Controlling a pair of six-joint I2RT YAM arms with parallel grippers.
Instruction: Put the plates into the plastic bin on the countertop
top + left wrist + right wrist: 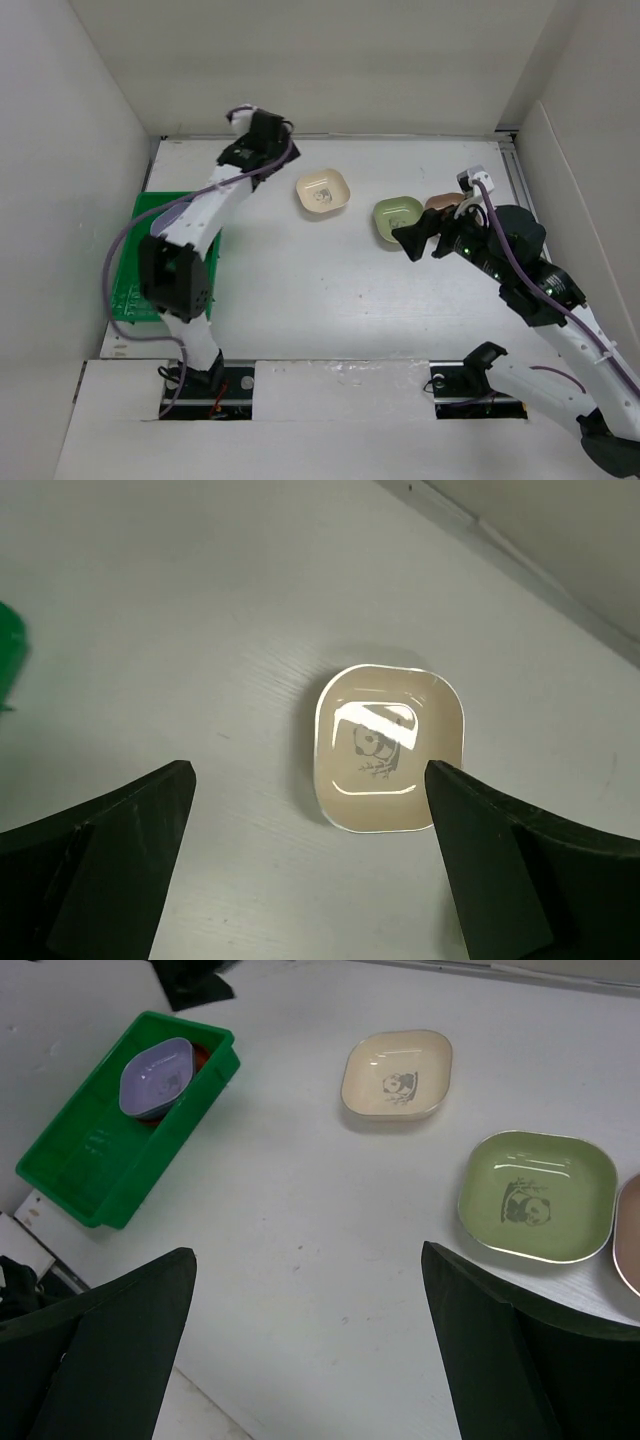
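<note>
plates: the cream plate (323, 192) lies alone toward the back of the countertop (330, 290). the light green plate (397, 220) lies to its right, with the tan-pink plate (443, 203) just beside it. a lavender plate (157, 1077) sits in the far end of the plastic bin (70, 1160), on top of a red-brown plate (200, 1057). the bin stands at the left edge of the countertop.

left gripper (308, 810): jaws set wide apart, holding nothing. the cream plate (390, 748) appears between the two fingers (120, 850) in the left wrist view, untouched.

right gripper (305, 1260): jaws set wide apart, holding nothing. it is raised over bare countertop, on the near side of the light green plate (537, 1196).

hidden or cut off:
- in the top view the left arm covers the right part of the bin (130, 270), so its contents can only partly be seen there.
- only a sliver of the red-brown plate shows. whether more plates lie under the lavender one cannot be told.
- the tan-pink plate (630, 1235) is cut by the right frame edge in the right wrist view and partly covered by the right arm in the top view.
</note>
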